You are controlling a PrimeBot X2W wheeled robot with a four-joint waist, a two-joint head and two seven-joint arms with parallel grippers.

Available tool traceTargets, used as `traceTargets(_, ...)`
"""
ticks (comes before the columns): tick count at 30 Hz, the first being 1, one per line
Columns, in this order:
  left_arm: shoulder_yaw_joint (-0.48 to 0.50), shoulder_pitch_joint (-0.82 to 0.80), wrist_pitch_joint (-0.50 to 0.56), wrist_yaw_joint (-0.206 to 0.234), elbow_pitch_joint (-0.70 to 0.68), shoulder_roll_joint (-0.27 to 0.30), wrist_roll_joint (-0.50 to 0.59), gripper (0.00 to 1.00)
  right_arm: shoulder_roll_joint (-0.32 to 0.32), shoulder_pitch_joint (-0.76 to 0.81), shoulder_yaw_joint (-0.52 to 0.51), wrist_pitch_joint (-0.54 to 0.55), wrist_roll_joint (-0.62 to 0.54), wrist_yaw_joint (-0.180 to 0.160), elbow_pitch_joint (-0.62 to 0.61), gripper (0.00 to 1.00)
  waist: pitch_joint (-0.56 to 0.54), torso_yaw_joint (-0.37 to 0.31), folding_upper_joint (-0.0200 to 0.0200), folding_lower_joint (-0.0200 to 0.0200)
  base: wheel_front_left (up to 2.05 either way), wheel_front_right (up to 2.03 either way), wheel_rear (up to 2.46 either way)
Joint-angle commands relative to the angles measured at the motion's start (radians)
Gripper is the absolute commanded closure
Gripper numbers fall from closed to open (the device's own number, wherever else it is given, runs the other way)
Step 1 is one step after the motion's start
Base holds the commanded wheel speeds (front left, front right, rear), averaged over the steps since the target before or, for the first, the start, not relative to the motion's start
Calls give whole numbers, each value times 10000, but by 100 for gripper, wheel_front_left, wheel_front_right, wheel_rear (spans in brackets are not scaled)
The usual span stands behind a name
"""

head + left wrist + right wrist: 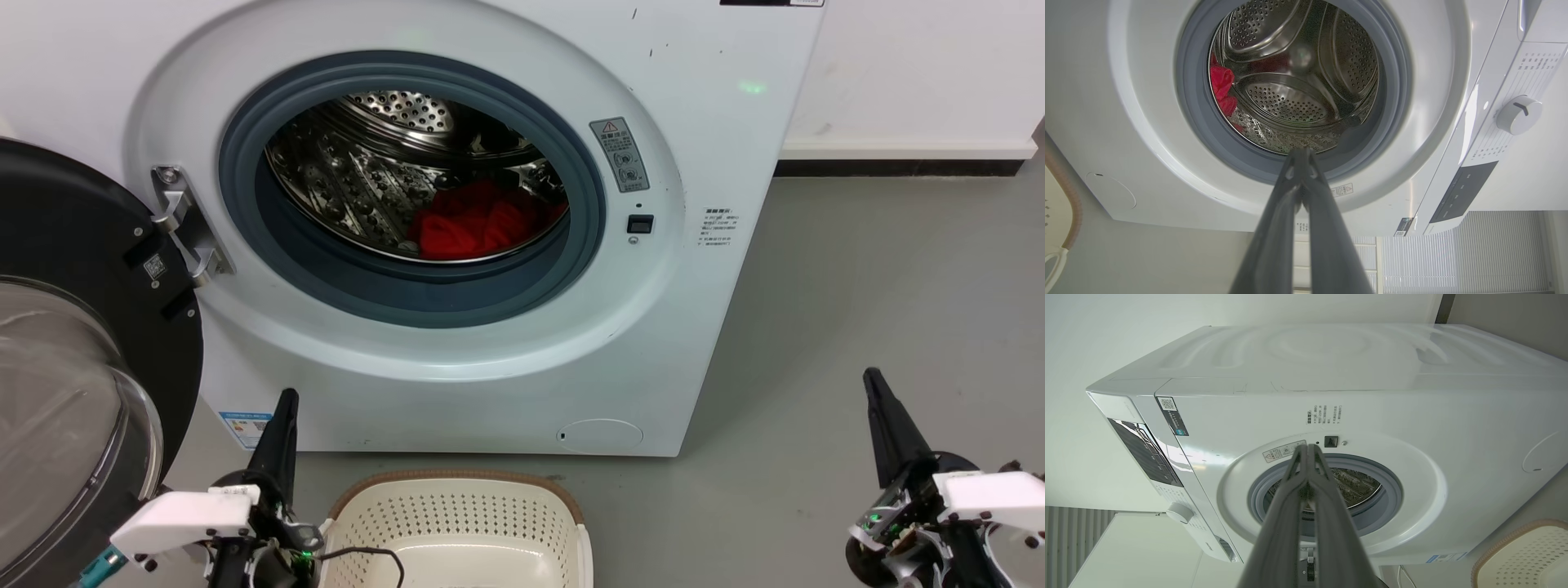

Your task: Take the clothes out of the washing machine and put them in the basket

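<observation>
The white washing machine stands in front of me with its round door swung open to the left. Red clothes lie bunched at the bottom of the steel drum; the left wrist view shows them at the drum's left side. The cream basket with a brown rim sits on the floor below the washer's front, between my arms. My left gripper is shut and empty beside the basket's left. Far right and low, my right gripper is shut and empty too.
Grey floor stretches to the right of the washer up to a white wall with a dark skirting strip. The open door takes up the left side. A black cable loops over the basket's left side.
</observation>
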Motion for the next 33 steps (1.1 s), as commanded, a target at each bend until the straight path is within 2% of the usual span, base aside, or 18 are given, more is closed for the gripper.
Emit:
traceTargets(1,-7,15,-4,0,30,-4,0,0,0,16,0,-1,1,2,22,0,0,0,-1,0,0,0,0)
traceTargets(15,-833,-382,-695,-4,-103,0,369,0,1,32,305,-690,-632,2,-355,0,28,10,-1,0,0,0,0)
traceTargets(33,-1397,-656,-1449,-9,-684,6,4009,0,1,108,453,-1444,-4611,2,-926,0,41,8,-1,0,0,0,0)
